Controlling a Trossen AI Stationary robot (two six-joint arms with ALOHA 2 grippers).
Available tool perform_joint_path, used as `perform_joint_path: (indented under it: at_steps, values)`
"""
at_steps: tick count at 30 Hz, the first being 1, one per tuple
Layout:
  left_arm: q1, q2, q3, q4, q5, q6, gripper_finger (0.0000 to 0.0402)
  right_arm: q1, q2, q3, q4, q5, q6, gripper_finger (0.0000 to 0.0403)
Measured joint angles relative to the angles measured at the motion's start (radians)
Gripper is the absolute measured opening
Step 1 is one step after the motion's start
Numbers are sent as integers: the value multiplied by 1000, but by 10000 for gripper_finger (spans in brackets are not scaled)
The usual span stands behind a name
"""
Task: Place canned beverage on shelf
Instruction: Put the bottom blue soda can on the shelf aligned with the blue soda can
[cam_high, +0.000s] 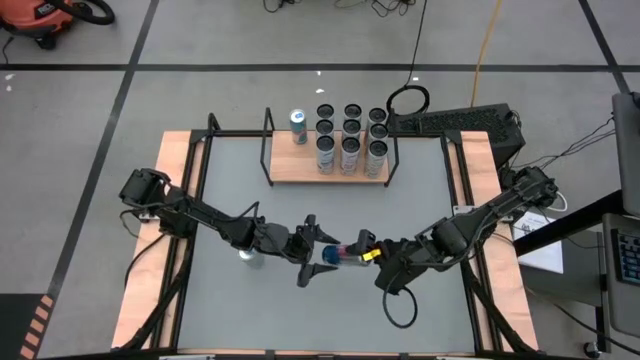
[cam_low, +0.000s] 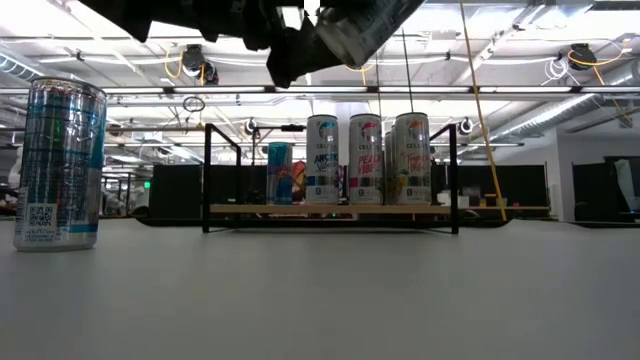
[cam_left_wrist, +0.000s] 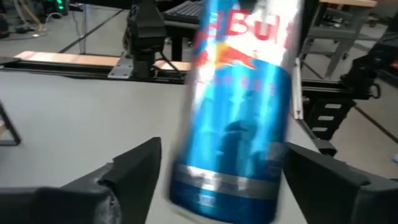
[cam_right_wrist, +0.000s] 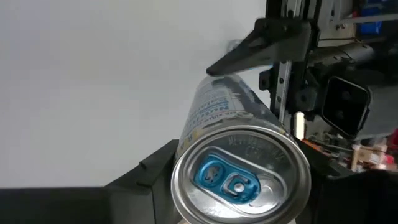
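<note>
Shelf (cam_high: 330, 168) at the surface's (cam_high: 420, 215) far edge, cans (cam_high: 351, 140) grouped toward its right, one can (cam_high: 298, 126) apart at left. Near centre, a can (cam_high: 340, 254) held sideways between the left gripper (cam_high: 322, 250) and right gripper (cam_high: 372, 250). Another can (cam_high: 249, 257) stands under the left arm.

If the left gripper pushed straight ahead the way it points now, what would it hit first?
The blue can, held by the right gripper, sits right between the left gripper's open fingers. It would probably meet that can almost at once, though the exact gap is hard to judge.
</note>
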Motion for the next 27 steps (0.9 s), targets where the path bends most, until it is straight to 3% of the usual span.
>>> perform_joint_path:
  at_steps: [9, 16, 22, 27]
  values:
    - [-1, 0, 0, -10, -25, 7, 254, -25, 0, 0, -12, -58, 18, 190]
    - [0, 0, 0, -7, -32, 7, 246, -24, 0, 1, -10, -60, 109, 230]
    - [-4, 0, 0, -1, -40, 33, 245, -23, 0, 1, -16, -60, 337, 286]
    - [-14, 0, 0, 4, -37, 69, 245, -23, 0, 1, -73, -61, 654, 308]
